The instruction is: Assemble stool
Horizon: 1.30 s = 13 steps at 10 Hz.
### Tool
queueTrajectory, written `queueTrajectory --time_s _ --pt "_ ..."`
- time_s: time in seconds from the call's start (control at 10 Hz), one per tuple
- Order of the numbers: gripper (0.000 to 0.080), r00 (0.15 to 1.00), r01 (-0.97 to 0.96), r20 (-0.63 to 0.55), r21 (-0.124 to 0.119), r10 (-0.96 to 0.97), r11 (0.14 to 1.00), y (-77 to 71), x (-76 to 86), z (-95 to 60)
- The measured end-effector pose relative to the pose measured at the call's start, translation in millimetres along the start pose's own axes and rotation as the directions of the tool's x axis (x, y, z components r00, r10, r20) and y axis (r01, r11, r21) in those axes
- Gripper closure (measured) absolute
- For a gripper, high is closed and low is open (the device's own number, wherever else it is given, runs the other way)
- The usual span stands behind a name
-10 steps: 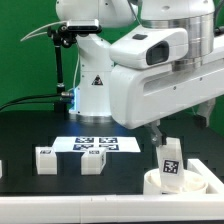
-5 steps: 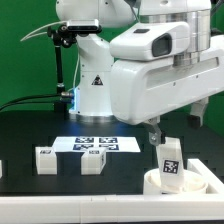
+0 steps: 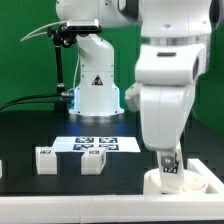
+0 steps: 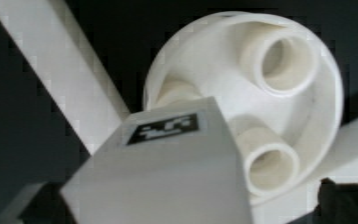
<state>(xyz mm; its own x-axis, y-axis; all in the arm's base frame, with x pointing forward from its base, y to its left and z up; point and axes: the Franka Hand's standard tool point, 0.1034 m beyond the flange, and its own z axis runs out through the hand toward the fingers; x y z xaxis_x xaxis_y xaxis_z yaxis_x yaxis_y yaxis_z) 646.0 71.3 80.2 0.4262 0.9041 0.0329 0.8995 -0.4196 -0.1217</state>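
While leg (image 3: 171, 169) stands upright, long axis vertical, on seat disc (image 3: 192, 184), gripper hidden behind arm (image 3: 165, 95); grip state unclear.

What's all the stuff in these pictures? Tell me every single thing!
seat: one, white, round, at the exterior view's lower right.
legs: three, white, tagged; two on the table in front of the marker board, the second here; one upright at the seat.
marker board: one, white with black tags, flat on the table.
rails: two, white, long, beside the seat in the wrist view.
white bit: one, cut off at the exterior view's left edge; cannot tell what.
table: one, black.
arm: one, white, over the seat.
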Motion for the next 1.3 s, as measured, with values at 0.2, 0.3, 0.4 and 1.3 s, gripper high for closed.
queueTrajectory --time_s 0.2,0.3,0.4,1.3 --pt "0.0178 0.999 -0.032 -0.006 -0.011 0.032 0.999 1.6 0.4 -0.3" --pt "0.0313 0.999 -0.033 -0.006 -0.011 0.033 0.999 1.7 -0.1 0.0" --pt "0.0450 0.999 -0.034 -0.006 -0.011 0.034 0.999 1.7 -0.1 0.0" --pt "0.0462 0.490 -0.868 -0.120 0.024 0.864 0.496 6.4 4.9 1.6"
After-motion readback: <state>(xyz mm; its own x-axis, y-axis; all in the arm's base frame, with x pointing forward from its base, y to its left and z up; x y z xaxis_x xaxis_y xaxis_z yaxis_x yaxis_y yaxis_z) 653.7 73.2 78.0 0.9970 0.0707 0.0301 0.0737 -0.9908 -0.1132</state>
